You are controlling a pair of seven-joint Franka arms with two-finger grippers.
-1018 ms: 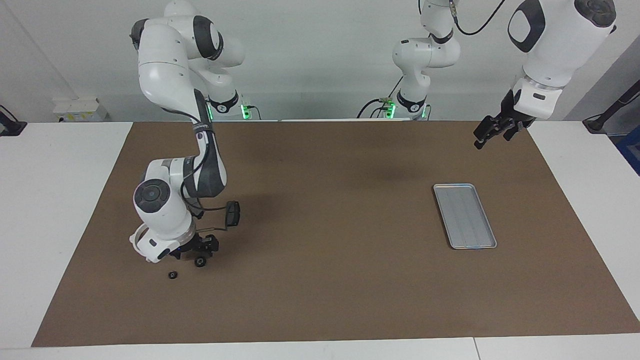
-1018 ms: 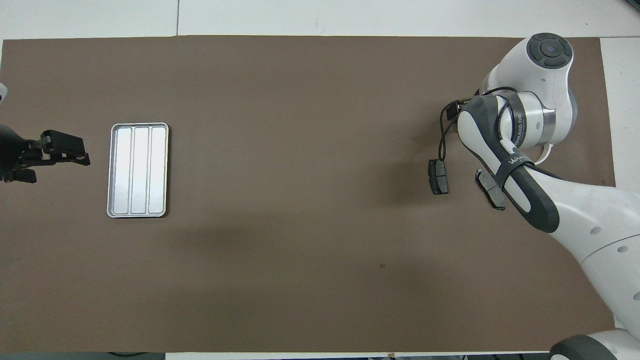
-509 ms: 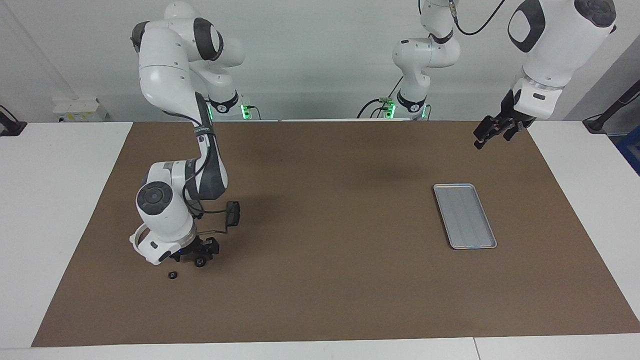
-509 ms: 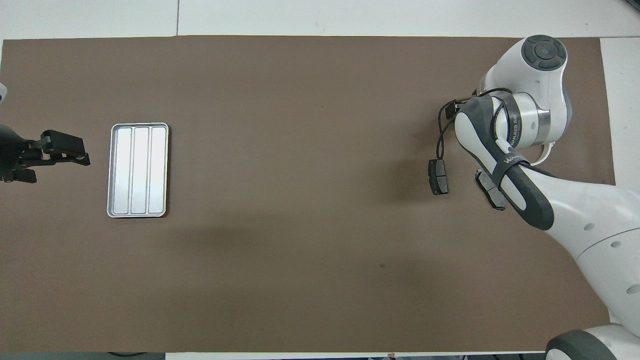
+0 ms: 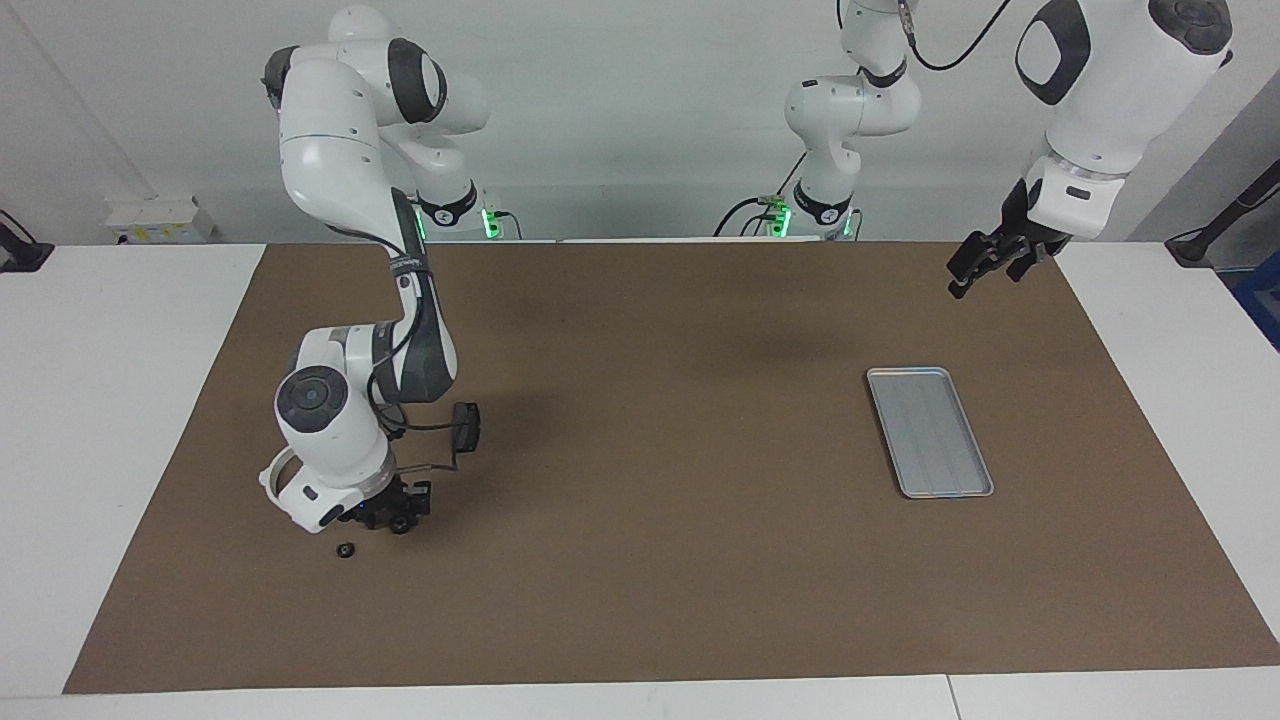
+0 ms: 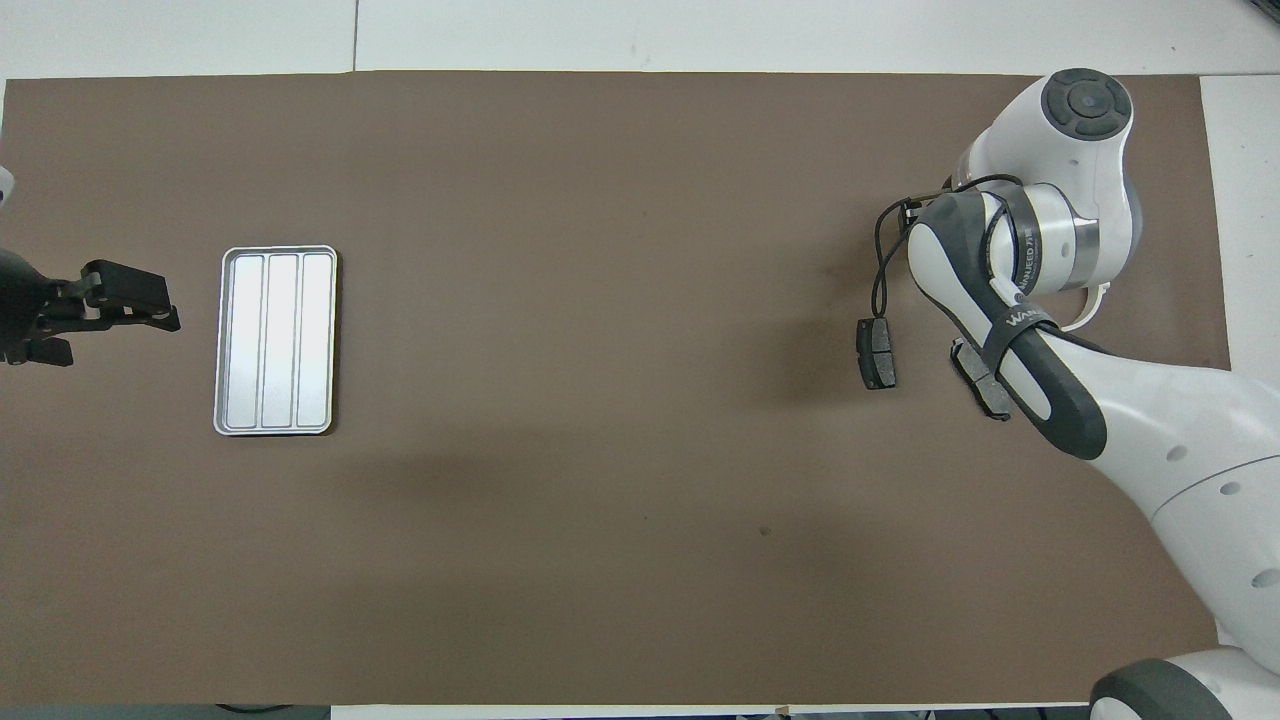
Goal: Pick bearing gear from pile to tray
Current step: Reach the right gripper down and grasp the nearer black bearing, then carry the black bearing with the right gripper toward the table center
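Observation:
My right gripper (image 5: 398, 516) is down on the mat in the pile, right over a small black bearing gear (image 5: 401, 525). The wrist hides both in the overhead view. A second black gear (image 5: 346, 550) lies loose on the mat just farther from the robots. The pile also has a white half-ring (image 5: 270, 478) under the wrist and two dark brake pads (image 6: 877, 352) (image 6: 985, 380). The silver tray (image 5: 930, 432) (image 6: 275, 340) lies empty toward the left arm's end. My left gripper (image 5: 975, 262) (image 6: 110, 322) waits open in the air over the mat's edge beside the tray.
A brown mat (image 5: 650, 560) covers most of the white table. A black cable (image 6: 880, 270) loops from the right wrist down beside one brake pad. Bare mat stretches between the pile and the tray.
The right wrist has shifted a little and settled lower over the gear, and its black hand looks narrower. The left arm, tray and pads have not moved.

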